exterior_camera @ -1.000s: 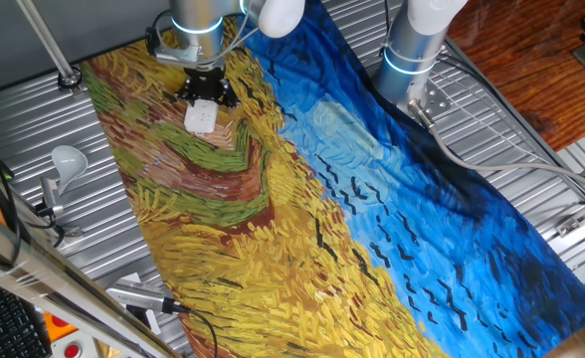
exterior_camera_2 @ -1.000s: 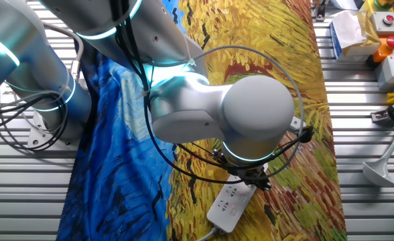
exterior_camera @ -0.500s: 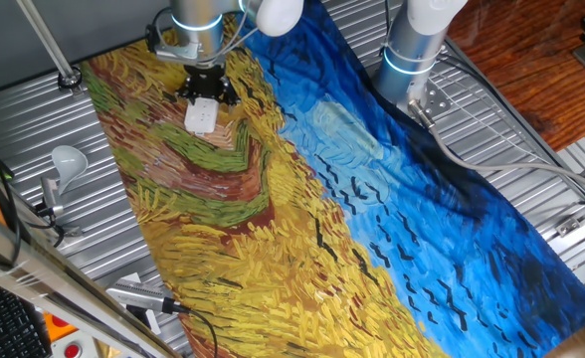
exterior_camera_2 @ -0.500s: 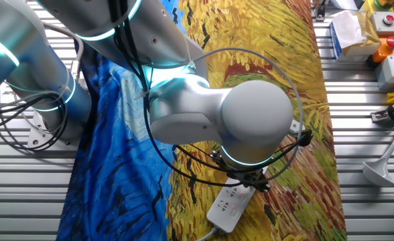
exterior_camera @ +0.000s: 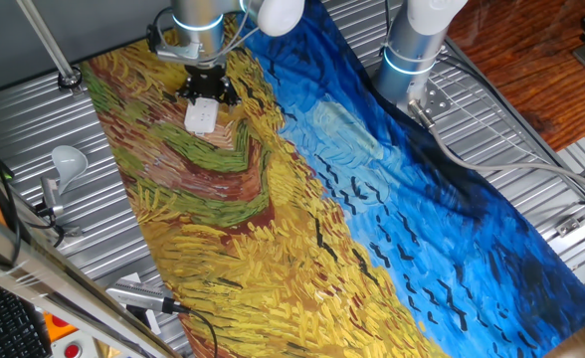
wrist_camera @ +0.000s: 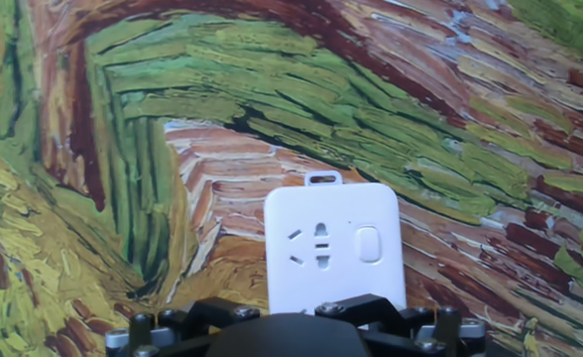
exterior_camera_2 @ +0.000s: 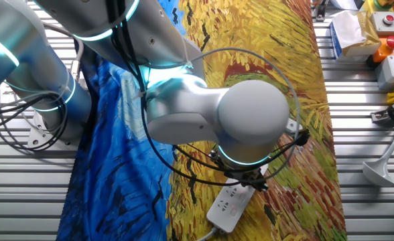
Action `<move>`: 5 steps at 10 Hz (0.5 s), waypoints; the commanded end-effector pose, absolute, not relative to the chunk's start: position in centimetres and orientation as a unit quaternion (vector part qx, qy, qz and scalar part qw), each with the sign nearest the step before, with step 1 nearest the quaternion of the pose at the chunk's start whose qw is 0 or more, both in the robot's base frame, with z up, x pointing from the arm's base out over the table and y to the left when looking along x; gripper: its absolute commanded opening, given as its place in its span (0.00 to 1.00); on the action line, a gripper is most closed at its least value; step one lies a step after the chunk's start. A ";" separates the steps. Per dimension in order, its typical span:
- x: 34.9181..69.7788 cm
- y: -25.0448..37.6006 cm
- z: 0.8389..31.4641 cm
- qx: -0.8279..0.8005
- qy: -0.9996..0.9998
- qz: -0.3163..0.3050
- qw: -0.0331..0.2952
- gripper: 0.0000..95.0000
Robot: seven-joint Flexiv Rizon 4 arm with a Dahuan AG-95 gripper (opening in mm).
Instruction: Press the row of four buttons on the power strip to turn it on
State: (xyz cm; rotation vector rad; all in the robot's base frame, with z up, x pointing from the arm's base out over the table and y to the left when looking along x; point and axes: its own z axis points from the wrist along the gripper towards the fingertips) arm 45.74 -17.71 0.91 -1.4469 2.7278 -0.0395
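My hand [exterior_camera: 204, 88] sits over the power strip [wrist_camera: 334, 246], which lies at six o'clock in the hand view; finger state undeterminable; risk: off-centre pressing misses a button [wrist_camera: 369, 244] or skids the strip across the cloth [exterior_camera: 233, 229].

you have one power strip [exterior_camera_2: 229, 203] on one painted cloth [exterior_camera: 302, 199], one visible button [wrist_camera: 369, 244], one white ladle [exterior_camera: 66, 160], and two arms.

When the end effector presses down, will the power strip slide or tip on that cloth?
Tipping seems unlikely: the power strip lies flat and low on the painted cloth. It looks like light plastic, so an off-centre push might skid it or rumple the cloth. Its cord leaves the end outside the hand view and could tug slightly.
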 end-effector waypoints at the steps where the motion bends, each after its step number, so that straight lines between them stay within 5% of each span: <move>1: 45.8 -17.7 0.3 -0.468 0.883 -0.013 0.025 1.00; 5: 46.0 -17.8 -0.2 -0.466 0.884 -0.012 0.029 1.00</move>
